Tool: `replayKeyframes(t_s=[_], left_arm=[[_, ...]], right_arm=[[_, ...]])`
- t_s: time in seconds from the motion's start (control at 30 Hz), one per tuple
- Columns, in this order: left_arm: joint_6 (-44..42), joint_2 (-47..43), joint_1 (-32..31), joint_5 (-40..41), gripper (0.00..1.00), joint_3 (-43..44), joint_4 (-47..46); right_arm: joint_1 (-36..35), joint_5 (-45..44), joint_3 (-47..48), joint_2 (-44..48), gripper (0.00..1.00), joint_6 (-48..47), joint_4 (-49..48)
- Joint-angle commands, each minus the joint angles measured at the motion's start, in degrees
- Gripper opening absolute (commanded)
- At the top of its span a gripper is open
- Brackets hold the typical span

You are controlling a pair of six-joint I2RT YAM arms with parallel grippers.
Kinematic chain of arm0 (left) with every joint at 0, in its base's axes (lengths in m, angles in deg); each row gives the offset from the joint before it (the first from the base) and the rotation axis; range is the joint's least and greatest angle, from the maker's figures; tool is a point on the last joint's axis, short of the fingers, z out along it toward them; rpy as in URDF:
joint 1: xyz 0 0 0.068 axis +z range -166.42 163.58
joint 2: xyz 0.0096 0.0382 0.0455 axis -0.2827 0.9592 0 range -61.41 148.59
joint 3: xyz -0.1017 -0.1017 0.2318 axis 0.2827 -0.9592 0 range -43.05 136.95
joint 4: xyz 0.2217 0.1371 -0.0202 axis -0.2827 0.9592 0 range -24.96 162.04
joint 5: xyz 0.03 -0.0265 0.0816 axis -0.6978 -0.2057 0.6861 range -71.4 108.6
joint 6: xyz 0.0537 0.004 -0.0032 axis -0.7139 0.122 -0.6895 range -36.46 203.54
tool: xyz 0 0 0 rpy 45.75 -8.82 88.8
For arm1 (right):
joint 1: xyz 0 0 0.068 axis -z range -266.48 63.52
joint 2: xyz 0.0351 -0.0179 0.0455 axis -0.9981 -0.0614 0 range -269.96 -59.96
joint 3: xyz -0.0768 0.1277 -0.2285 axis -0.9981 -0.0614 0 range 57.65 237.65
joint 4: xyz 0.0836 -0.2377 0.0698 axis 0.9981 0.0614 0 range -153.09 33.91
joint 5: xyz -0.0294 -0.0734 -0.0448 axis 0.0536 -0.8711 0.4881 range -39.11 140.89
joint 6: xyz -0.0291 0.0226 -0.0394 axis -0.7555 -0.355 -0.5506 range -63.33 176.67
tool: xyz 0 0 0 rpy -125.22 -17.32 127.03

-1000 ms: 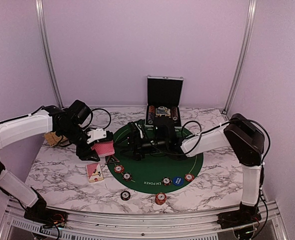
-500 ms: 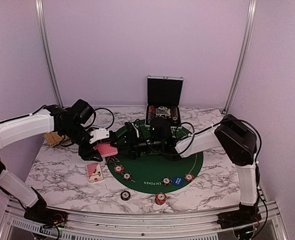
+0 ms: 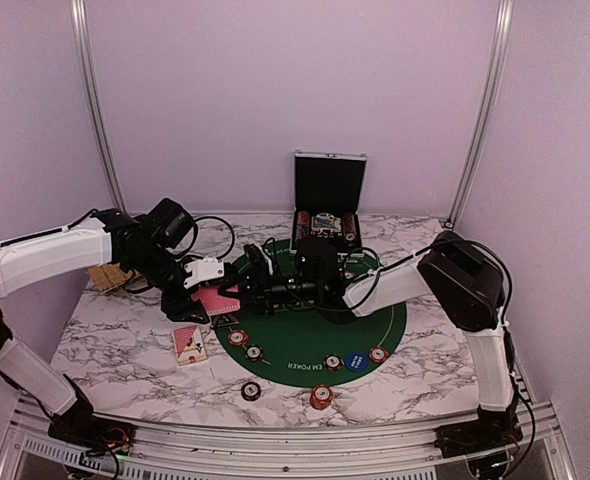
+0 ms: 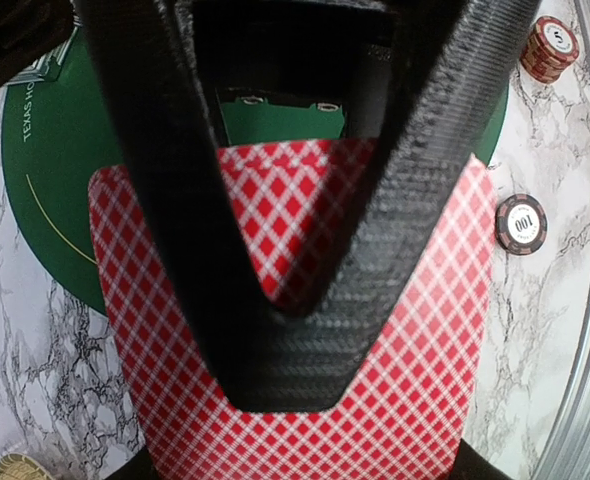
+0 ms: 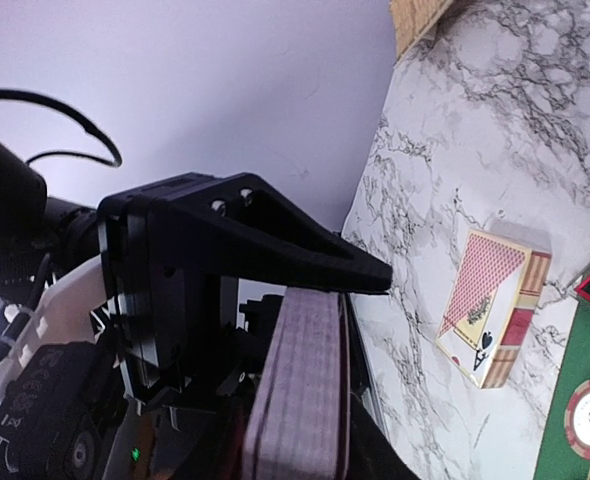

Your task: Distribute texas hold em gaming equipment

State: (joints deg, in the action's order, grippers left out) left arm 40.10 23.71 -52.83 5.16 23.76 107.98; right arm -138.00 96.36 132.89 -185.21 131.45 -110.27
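Your left end effector (image 3: 218, 297) holds the red cards (image 4: 415, 400) at the green mat's (image 3: 375, 335) 9 o'clock; whether your right end effector (image 3: 243, 293) grips, I cannot tell.

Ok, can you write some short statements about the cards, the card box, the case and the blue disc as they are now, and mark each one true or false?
1. The left gripper is shut on the red-backed cards. True.
2. The card box lies on the green mat. False: it lies on the marble table, left of the mat.
3. The metal case at the far edge is closed. False: its lid stands open.
4. A blue disc lies on the mat. True.
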Motion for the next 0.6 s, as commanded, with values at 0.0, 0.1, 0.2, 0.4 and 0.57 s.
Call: replayKeyframes(t_s=[0.0, 0.1, 0.2, 0.4, 0.57], left_arm=[[1.0, 1.0, -0.6, 1.4, 0.03, 2.5, -0.3], [1.2, 1.4, -0.8, 2.5, 0.10, 2.7, -1.0], [1.2, 1.7, -0.7, 3.7, 0.45, 3.0, -1.1], [-0.3, -0.9, -0.9, 4.5, 0.99, 2.8, -1.2], [-0.7, -5.6, -0.9, 7.7, 0.99, 3.4, -1.2]], right_arm=[[-0.3, 1.2, 2.0, -1.1, 0.23, 2.0, -4.0], [-0.1, 1.3, 1.1, -0.7, 0.11, 2.6, -5.0], [0.3, 1.1, -0.4, -0.1, 0.01, 3.8, -6.5], [0.9, 0.8, -2.2, -0.3, 0.00, 7.0, -10.9], [1.0, 0.9, -1.8, -0.4, 0.00, 8.0, -12.4]])
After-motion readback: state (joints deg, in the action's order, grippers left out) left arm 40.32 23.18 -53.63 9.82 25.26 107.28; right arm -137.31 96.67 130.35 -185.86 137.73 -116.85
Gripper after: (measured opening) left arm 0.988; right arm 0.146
